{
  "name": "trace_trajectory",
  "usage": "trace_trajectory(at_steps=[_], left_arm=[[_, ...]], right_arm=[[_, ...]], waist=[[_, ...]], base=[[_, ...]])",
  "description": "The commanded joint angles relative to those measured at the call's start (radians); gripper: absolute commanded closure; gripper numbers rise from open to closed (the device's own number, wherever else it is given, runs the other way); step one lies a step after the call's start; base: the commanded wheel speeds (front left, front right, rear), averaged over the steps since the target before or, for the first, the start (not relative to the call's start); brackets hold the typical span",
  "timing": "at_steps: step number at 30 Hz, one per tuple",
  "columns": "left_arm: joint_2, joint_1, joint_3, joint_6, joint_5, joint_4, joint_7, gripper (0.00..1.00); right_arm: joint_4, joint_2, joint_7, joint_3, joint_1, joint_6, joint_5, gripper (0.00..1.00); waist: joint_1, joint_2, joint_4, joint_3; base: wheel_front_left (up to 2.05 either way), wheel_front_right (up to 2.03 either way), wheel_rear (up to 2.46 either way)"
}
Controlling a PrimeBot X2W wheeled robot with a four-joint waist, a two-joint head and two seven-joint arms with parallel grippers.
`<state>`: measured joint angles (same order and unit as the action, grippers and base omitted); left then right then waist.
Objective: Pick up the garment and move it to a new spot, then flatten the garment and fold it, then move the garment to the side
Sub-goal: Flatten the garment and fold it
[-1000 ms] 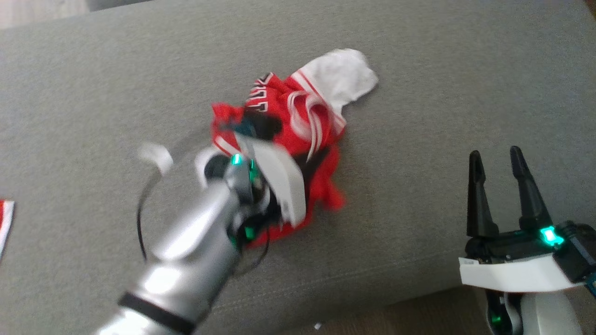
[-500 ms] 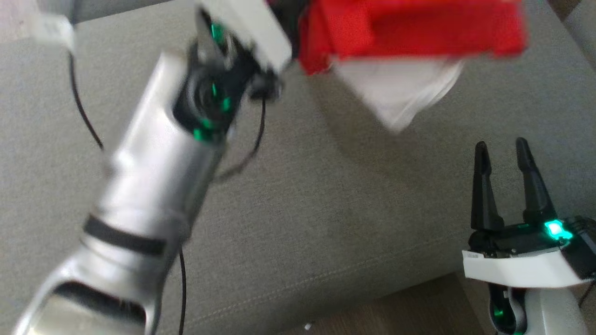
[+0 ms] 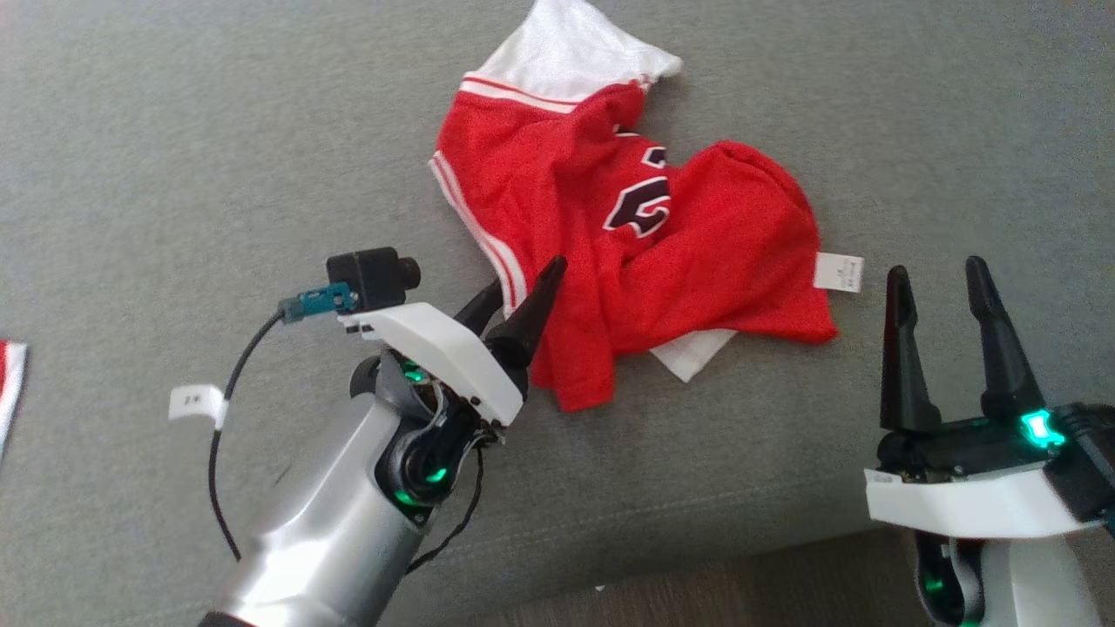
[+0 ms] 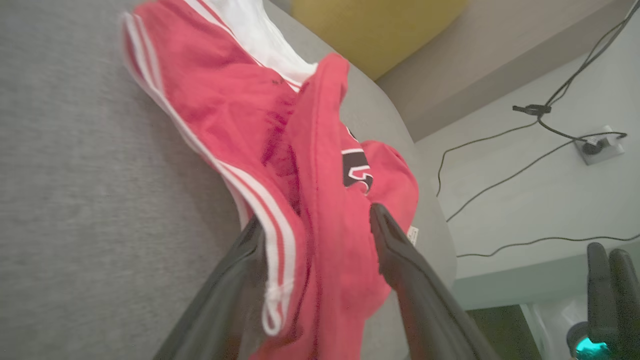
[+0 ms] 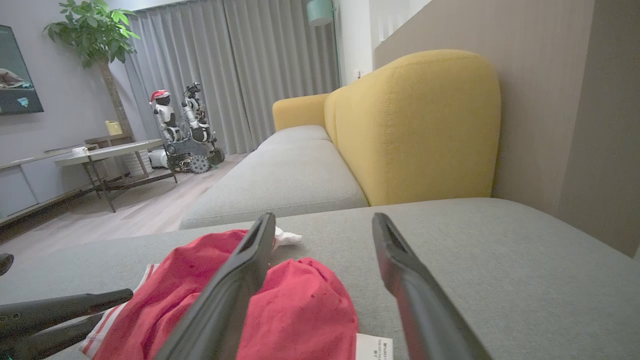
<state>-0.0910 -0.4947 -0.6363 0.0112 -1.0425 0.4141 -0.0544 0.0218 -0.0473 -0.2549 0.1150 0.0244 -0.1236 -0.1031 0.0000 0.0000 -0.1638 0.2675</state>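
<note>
Red garment (image 3: pixel 627 235): crumpled in a loose heap on the grey seat (image 3: pixel 174 157), mid head view. A white panel is at its far end, white stripes run down its left edge, and a dark numeral shows on top.
Tag (image 3: pixel 839 272): white, sticking out from the heap's right edge, flat on the seat.
Left gripper (image 3: pixel 525 277): fingers spread wide, at the garment's near-left edge. In the left wrist view the striped hem and a red fold lie between the two fingers. The hem rests against one finger's inner side; whether the other finger touches cloth I cannot tell.
Right gripper (image 3: pixel 936 274): fingers apart with nothing between them. It sits by the seat's front edge, right of the garment and clear of it, tips pointing up toward the tag.
Backrest (image 5: pixel 415 125): yellow, beyond the garment in the right wrist view.
Scrap (image 3: pixel 9 392): red and white, at the head view's left edge, well apart from the heap.
Cable (image 3: pixel 218 435): black, looping off the left wrist.
Room: another robot (image 5: pixel 182 130) stands by a table, before grey curtains.
</note>
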Motion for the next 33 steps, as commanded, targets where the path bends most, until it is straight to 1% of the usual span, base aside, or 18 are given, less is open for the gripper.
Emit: trace_trajectory(at_steps=[1,5,8,10,12,16,18,22,25,26,29,30,31,32,33], left_arm=[[-0.005,-0.023,0.025,0.010,0.021,-0.022,0.038,0.00],[0.000,-0.003,0.011,0.003,0.075,0.006,0.127,0.00],[-0.011,0.011,-0.005,-0.009,0.135,0.028,0.203,0.00],[-0.022,0.023,-0.008,-0.031,0.184,0.032,0.263,0.00],[-0.028,0.044,0.001,-0.061,0.236,0.015,0.299,0.00],[-0.029,0.120,0.042,-0.113,0.338,-0.077,0.315,0.00],[-0.024,0.169,0.072,-0.128,0.401,-0.144,0.315,0.00],[-0.020,0.259,0.101,-0.148,0.536,-0.249,0.316,0.00],[-0.021,0.316,0.121,-0.172,0.639,-0.317,0.316,0.00],[-0.022,0.349,0.136,-0.186,0.697,-0.353,0.316,0.00],[-0.014,0.387,0.155,-0.193,0.746,-0.381,0.316,0.00],[-0.011,0.396,0.159,-0.191,0.757,-0.385,0.316,0.00],[-0.011,0.396,0.159,-0.191,0.757,-0.385,0.316,0.00],[-0.007,0.404,0.165,-0.189,0.764,-0.389,0.316,0.00],[-0.004,0.411,0.170,-0.186,0.769,-0.391,0.316,0.00]], right_arm=[[0.030,-0.003,-0.007,0.024,0.024,-0.007,0.014,0.00],[0.014,-0.003,-0.007,0.047,0.023,-0.007,0.021,0.00],[-0.023,-0.003,-0.007,0.090,0.024,-0.007,0.014,0.00],[-0.065,-0.003,-0.007,0.142,0.034,-0.007,0.017,0.00],[-0.122,-0.003,-0.007,0.195,0.053,-0.007,0.010,0.00],[-0.273,-0.003,-0.007,0.275,0.115,-0.007,-0.016,0.00],[-0.349,-0.003,-0.007,0.294,0.146,-0.007,-0.030,0.00],[-0.497,-0.003,-0.006,0.304,0.188,-0.007,-0.059,0.00],[-0.566,-0.003,0.000,0.321,0.202,-0.007,-0.084,0.00],[-0.602,-0.003,0.010,0.332,0.204,-0.007,-0.097,0.00],[-0.634,-0.003,0.011,0.339,0.210,-0.007,-0.105,0.00],[-0.641,-0.003,0.010,0.340,0.212,-0.007,-0.105,0.08],[-0.641,-0.003,0.010,0.340,0.212,-0.007,-0.105,0.08],[-0.644,-0.003,0.008,0.340,0.215,-0.007,-0.106,0.70],[-0.646,-0.003,0.006,0.336,0.219,-0.007,-0.103,1.00]], waist=[[0.0000,0.0000,0.024,0.004],[0.0000,0.0000,0.048,-0.010],[0.0000,0.0000,0.064,-0.025],[0.0000,0.0000,0.073,-0.035],[0.0000,0.0000,0.088,-0.043],[0.0000,0.0000,0.141,-0.056],[0.0000,0.0000,0.174,-0.064],[0.0000,0.0000,0.239,-0.078],[0.0000,0.0000,0.272,-0.090],[0.0000,0.0000,0.287,-0.097],[0.0000,0.0000,0.305,-0.104],[0.0000,0.0000,0.308,-0.106],[0.0000,0.0000,0.308,-0.106],[0.0000,0.0000,0.309,-0.107],[0.0000,0.0000,0.309,-0.109]], base=[[0.00,0.00,0.00],[0.00,0.00,0.00],[0.00,0.00,0.00],[0.00,0.00,0.00],[0.00,0.00,0.00],[0.00,0.00,0.00],[0.00,0.00,0.00],[0.00,0.00,0.00],[0.00,0.00,0.00],[0.00,0.00,0.00],[0.00,0.00,0.00],[0.00,0.00,0.00],[0.00,0.00,0.00],[0.00,0.00,0.00],[0.00,0.00,0.00]])
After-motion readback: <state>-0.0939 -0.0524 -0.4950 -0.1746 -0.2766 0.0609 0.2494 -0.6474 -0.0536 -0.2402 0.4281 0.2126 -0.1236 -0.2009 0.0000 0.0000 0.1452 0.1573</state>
